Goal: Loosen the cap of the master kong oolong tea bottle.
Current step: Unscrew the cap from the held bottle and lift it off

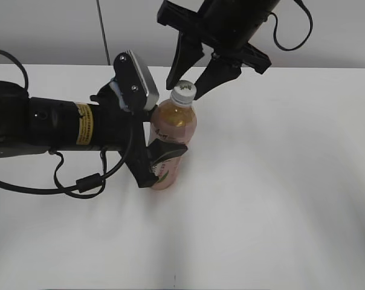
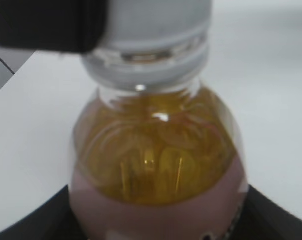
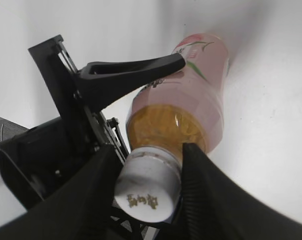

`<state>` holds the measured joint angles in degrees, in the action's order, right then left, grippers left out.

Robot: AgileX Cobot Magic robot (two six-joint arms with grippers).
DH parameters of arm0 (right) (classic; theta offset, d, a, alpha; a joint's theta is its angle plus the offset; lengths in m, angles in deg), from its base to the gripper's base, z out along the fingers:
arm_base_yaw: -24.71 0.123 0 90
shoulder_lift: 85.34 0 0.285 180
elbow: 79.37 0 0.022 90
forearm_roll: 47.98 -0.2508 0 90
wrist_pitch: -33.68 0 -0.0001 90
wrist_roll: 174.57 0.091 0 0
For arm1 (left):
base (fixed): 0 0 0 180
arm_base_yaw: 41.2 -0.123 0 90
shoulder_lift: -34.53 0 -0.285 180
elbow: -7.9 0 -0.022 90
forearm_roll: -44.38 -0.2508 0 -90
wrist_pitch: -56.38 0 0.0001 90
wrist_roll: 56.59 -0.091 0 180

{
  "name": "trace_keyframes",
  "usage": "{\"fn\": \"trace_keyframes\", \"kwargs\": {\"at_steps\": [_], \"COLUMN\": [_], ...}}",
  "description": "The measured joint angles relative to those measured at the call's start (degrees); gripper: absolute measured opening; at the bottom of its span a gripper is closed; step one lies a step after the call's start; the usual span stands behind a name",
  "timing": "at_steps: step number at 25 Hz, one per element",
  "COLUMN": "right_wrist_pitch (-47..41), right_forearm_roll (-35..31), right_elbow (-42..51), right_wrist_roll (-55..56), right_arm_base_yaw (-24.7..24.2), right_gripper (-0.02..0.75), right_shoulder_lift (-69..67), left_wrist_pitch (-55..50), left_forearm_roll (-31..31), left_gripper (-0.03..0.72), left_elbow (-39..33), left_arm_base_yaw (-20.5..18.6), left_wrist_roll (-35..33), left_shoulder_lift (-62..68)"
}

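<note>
Now, you have the master kong oolong tea bottle [image 1: 172, 136] upright just left of the surface's [image 1: 279, 199] middle, your left pincer [image 1: 161, 158] clamped on its label from nine o'clock. Your right pincer [image 1: 188, 84] straddles the cap [image 1: 184, 92] from twelve o'clock; you cannot tell if it grips.

In the left wrist view the bottle [image 2: 156, 175] was blurred, its base cut off by the lower edge, the cap [image 2: 151, 35] cropped at the top. The left gripper [image 1: 161, 154] hid part of the label. Cap markings were too small to read.
</note>
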<state>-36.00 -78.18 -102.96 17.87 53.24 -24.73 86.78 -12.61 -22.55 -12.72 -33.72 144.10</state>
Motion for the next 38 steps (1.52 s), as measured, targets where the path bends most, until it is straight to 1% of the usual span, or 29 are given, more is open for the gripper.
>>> {"fn": "trace_keyframes", "kwargs": {"at_steps": [3, 12, 19, 23, 28, 36, 38], "right_wrist_pitch": [0.00, 0.05, 0.05, 0.05, 0.05, 0.05, 0.05], "right_forearm_roll": [0.53, 2.57, 6.04, 8.15, 8.18, 6.84, 6.72], "right_elbow": [0.00, -0.18, -0.47, -0.47, -0.47, -0.47, -0.47], "right_wrist_roll": [-2.11, -5.21, -6.93, -10.64, -15.18, -16.01, -16.19], "right_arm_base_yaw": [0.00, 0.11, 0.41, 0.41, 0.41, 0.41, 0.35], "right_gripper": [0.299, 0.293, 0.288, 0.280, 0.280, 0.289, 0.278], "right_shoulder_lift": [0.00, 0.00, 0.09, 0.09, 0.09, 0.09, 0.09], "left_wrist_pitch": [0.00, 0.00, -0.23, -0.79, -0.86, -0.86, -0.86], "left_forearm_roll": [-0.12, -0.12, -0.06, -0.20, -0.24, -0.31, -0.31], "left_gripper": [0.433, 0.433, 0.433, 0.433, 0.433, 0.433, 0.433], "left_elbow": [0.00, 0.00, 0.00, 0.00, 0.00, 0.00, 0.00], "left_arm_base_yaw": [0.00, 0.04, 0.11, 0.11, 0.11, 0.11, 0.11], "left_wrist_roll": [-0.09, -0.14, -0.14, -0.14, -0.14, -0.14, -0.14], "left_shoulder_lift": [0.00, 0.00, 0.00, 0.00, 0.05, 0.05, 0.05]}}
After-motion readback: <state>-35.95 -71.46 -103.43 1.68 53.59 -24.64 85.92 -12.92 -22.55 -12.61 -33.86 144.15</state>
